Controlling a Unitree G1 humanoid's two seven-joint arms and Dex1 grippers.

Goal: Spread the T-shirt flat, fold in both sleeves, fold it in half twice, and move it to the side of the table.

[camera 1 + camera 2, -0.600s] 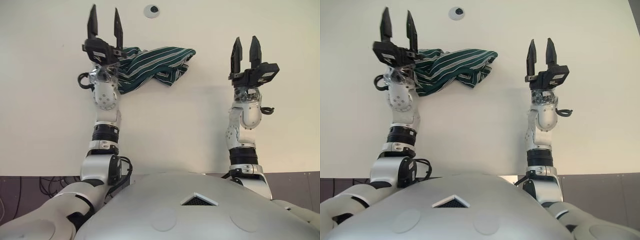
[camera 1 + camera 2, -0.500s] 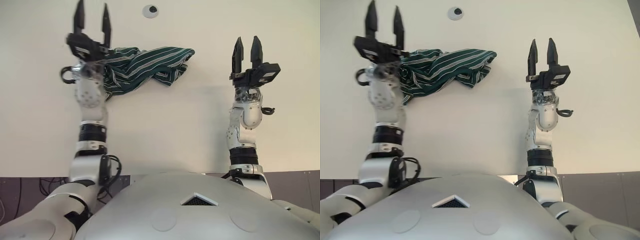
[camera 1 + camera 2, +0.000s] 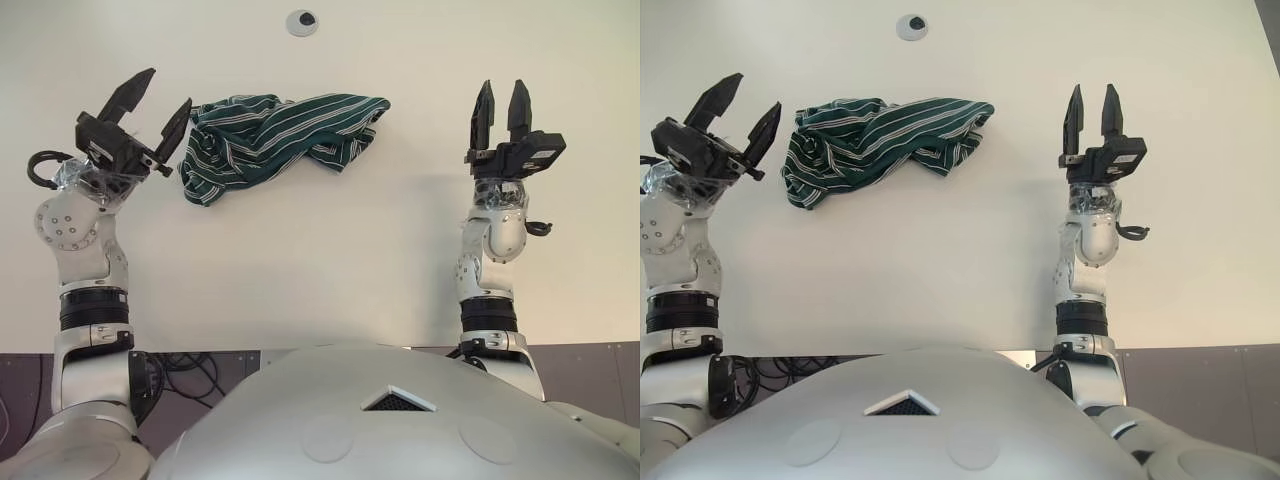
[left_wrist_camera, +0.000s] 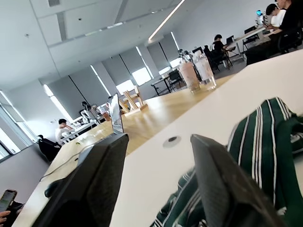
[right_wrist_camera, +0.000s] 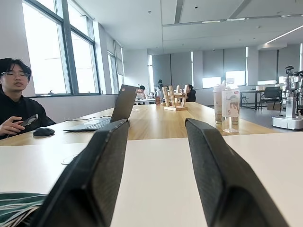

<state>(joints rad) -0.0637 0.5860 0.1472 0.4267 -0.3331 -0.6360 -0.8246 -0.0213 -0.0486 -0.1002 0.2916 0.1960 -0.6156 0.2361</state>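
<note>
T-shirt (image 3: 275,130): judged light, soft and limp, so pinch a loose outer edge rather than the heap's middle. It is dark green with thin white stripes and lies crumpled on the tabletop (image 3: 300,260), just beside the left hand (image 3: 165,92) and well apart from the right hand (image 3: 503,90). Both hands stand part open and empty.

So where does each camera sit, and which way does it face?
Eye views: on the head, facing forward and down at the table; the left arm and right arm show.
Left wrist view: behind the open left end effector, facing the T-shirt.
Right wrist view: behind the open right end effector, facing across the table.
Shared: all catch the T-shirt.
</note>
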